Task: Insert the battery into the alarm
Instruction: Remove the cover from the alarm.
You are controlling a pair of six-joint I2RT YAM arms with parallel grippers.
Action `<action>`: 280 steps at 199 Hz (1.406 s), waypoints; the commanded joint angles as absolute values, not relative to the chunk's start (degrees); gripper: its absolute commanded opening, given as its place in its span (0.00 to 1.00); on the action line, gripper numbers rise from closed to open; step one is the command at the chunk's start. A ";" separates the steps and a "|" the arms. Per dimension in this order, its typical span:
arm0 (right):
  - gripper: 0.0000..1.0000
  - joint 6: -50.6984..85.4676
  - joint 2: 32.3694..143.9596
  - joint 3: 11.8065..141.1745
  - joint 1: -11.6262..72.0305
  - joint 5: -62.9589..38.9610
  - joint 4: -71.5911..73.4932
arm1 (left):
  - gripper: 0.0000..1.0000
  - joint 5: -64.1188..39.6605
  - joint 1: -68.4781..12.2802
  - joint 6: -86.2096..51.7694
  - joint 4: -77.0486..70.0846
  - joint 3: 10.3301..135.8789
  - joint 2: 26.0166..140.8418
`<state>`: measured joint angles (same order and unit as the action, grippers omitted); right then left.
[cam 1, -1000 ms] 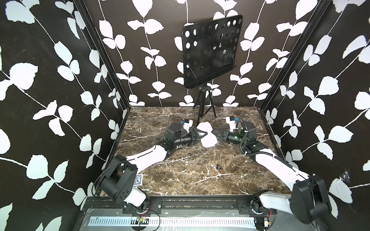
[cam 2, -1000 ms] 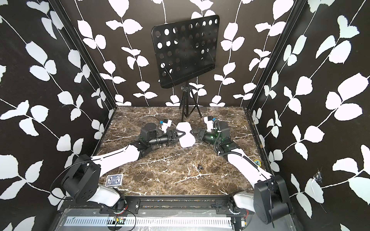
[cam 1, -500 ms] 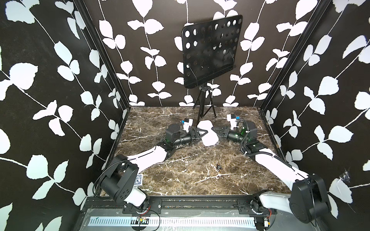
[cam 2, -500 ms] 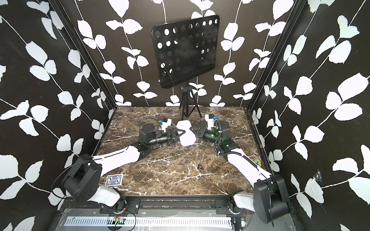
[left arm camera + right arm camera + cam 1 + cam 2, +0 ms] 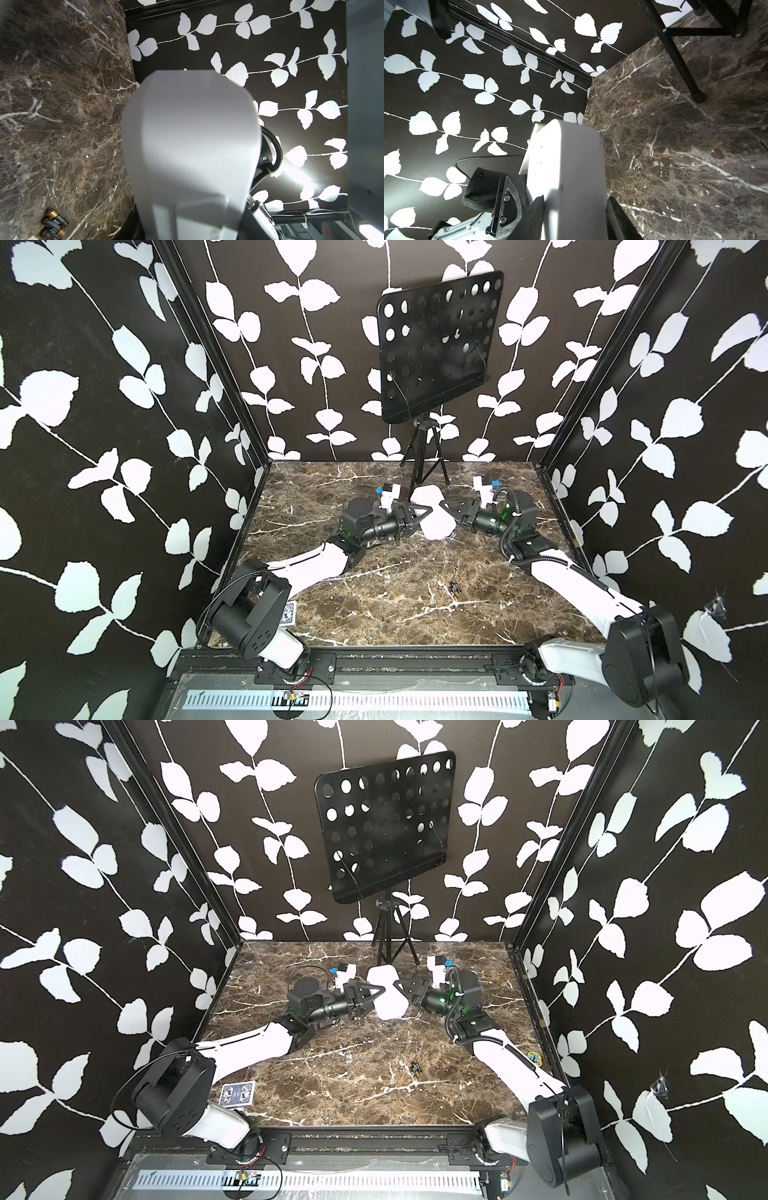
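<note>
Both top views are bright, evenly lit from above and sharp throughout. The white leaf prints on the black walls [image 5: 83, 385] are near clipped. The brown marble tabletop [image 5: 415, 605] carries soft, short shadows under the white robot arms [image 5: 316, 564]. There is a wide-angle bend: the black corner posts [image 5: 563, 844] splay outward toward the upper frame corners.

In the left wrist view the white plastic alarm [image 5: 191, 145] sits too close, out of focus and shaded grey. A hard glare blob is on the wall behind it. Three small black-and-copper batteries [image 5: 54, 223] are fairly sharp.

In the right wrist view the alarm's side is blown out in one bright patch, with shadow across its near end. The marble is crisp.
</note>
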<state>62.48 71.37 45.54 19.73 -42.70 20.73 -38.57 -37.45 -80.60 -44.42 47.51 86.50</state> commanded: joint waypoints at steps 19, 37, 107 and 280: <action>0.47 62.75 69.88 48.08 21.17 -43.90 17.92 | 0.00 -39.10 -37.71 -81.62 -53.43 48.79 85.93; 0.47 64.42 70.39 47.99 21.40 -44.03 19.91 | 0.00 -39.21 -37.79 -82.78 -55.47 48.98 86.46; 0.31 64.78 70.64 48.37 22.58 -43.68 20.73 | 0.00 -39.55 -37.79 -85.26 -59.98 49.57 87.45; 0.00 56.50 64.30 46.32 22.58 -35.06 9.01 | 0.00 -38.89 -37.70 -66.46 -25.86 43.86 84.36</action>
<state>60.12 66.46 47.29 22.48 -37.06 13.54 -38.54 -37.47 -73.89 -35.46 44.66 86.41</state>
